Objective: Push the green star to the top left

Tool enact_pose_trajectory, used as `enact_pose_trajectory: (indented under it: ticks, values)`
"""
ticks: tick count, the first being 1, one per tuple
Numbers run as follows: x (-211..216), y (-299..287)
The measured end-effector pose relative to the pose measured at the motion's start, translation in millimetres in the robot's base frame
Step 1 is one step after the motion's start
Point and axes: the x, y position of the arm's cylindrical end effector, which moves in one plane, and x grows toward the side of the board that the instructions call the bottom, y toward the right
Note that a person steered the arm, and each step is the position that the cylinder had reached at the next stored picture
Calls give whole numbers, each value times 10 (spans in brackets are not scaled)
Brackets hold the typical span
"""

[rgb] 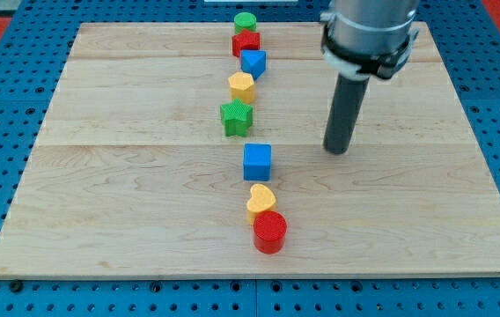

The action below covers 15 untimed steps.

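The green star (236, 116) sits on the wooden board (127, 176) near the middle, in a rough column of blocks. My tip (337, 150) is on the board to the star's right and a little lower, well apart from it. Directly above the star is a yellow block (242, 86). Below it is a blue cube (257, 162).
At the column's top are a green cylinder (246, 22), a red block (246, 42) and a blue block (253, 62). At its bottom are a yellow heart (261, 202) and a red cylinder (269, 232). Blue pegboard (3, 106) surrounds the board.
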Motion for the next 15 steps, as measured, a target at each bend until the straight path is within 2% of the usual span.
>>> enact_pose_trajectory:
  ticks: [1,2,3,4,5,6,7,9,10,11,13,14,15]
  values:
    - [328,-449]
    - [138,-741]
    - [74,-425]
    - [-271,-320]
    - [-550,-709]
    - [-510,-1863]
    - [-929,-2215]
    - [-582,-2129]
    - [-383,-1708]
    - [-700,-1538]
    - [-1610,-2634]
    - [-2178,-2684]
    - [-2265,-2901]
